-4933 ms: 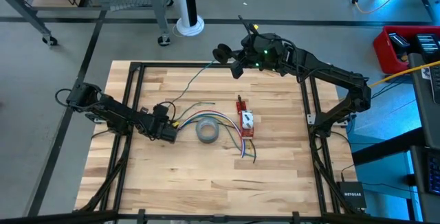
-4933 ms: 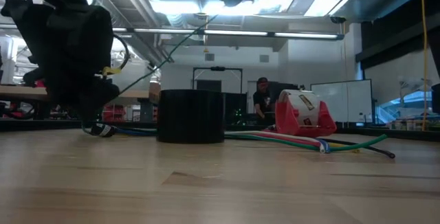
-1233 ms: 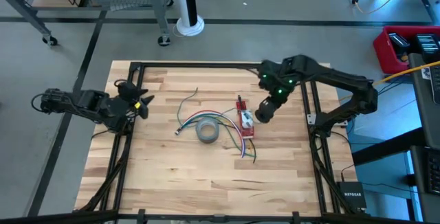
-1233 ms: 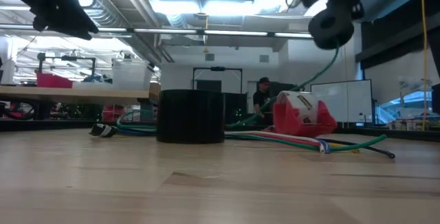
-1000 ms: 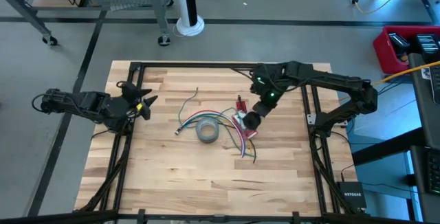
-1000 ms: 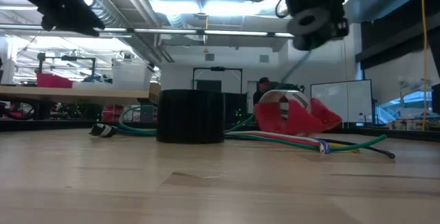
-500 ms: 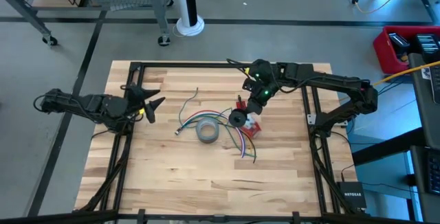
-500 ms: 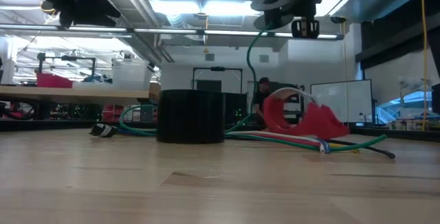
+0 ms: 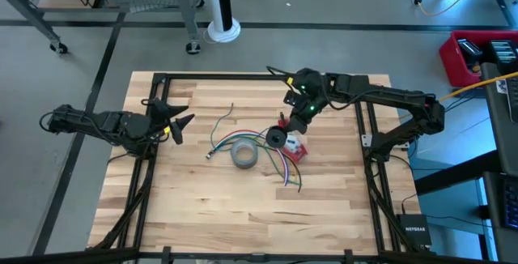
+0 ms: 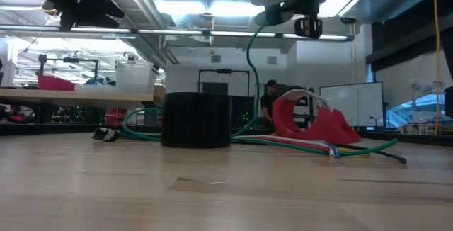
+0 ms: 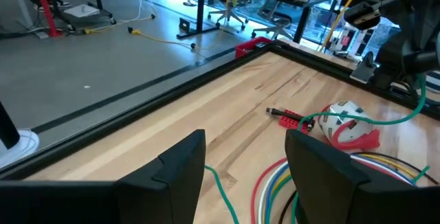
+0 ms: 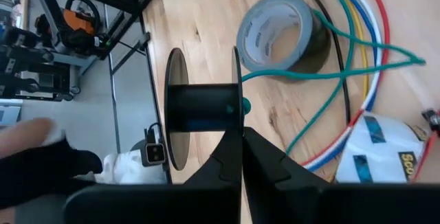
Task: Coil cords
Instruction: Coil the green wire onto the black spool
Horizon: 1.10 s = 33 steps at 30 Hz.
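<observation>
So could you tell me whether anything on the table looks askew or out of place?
The red tape dispenser sits tipped on the table instead of flat, beside the grey tape roll. The right hand, shut on a black spool, hangs above it.

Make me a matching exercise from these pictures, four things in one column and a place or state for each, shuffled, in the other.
Things:
1. grey tape roll
2. black spool
3. left gripper
4. red tape dispenser

Places or states:
A. open, at the table's left edge
B. tilted on the table
C. lying flat among the coloured cords
D. held up in the shut right gripper

Pairs: 1-C, 2-D, 3-A, 4-B
</observation>
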Available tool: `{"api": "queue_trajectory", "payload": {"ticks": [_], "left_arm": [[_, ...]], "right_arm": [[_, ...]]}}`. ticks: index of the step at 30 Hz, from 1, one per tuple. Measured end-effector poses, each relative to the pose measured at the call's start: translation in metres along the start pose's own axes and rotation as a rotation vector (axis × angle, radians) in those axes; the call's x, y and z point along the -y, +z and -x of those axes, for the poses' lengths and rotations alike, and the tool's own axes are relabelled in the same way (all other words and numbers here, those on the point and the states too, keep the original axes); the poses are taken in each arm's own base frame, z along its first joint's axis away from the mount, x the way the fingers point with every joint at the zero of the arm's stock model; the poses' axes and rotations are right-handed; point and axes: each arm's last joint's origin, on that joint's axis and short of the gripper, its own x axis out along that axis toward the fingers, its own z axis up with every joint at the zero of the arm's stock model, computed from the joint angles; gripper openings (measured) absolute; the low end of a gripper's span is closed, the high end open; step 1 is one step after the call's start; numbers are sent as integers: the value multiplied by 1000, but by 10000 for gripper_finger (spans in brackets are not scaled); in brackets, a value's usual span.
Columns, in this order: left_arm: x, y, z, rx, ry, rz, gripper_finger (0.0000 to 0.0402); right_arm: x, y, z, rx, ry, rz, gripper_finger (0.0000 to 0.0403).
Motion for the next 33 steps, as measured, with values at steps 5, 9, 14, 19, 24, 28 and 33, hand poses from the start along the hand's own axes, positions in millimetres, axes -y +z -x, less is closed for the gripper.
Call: {"api": "queue_trajectory", "payload": {"ticks": [5, 9, 14, 19, 24, 28, 33], "left_arm": [[0, 0, 0, 0, 0, 0, 194], [0, 0, 0, 0, 0, 0, 194], [0, 0, 0, 0, 0, -1, 194], [0, 0, 0, 0, 0, -1, 194], [0, 0, 0, 0, 0, 0, 194], [0, 0, 0, 0, 0, 0, 194], [0, 0, 0, -1, 1, -1, 194]], "right_arm": [[-2, 4, 0, 37, 16, 33, 3], [-2, 5, 0, 47, 20, 63, 3], [-1, -4, 3, 42, 33, 72, 3], [2, -40, 18, 126, 73, 137, 3], [11, -69, 23, 191, 110, 108, 3], [19, -86, 22, 248, 143, 114, 3], [32, -106, 20, 343, 134, 147, 3]]}}
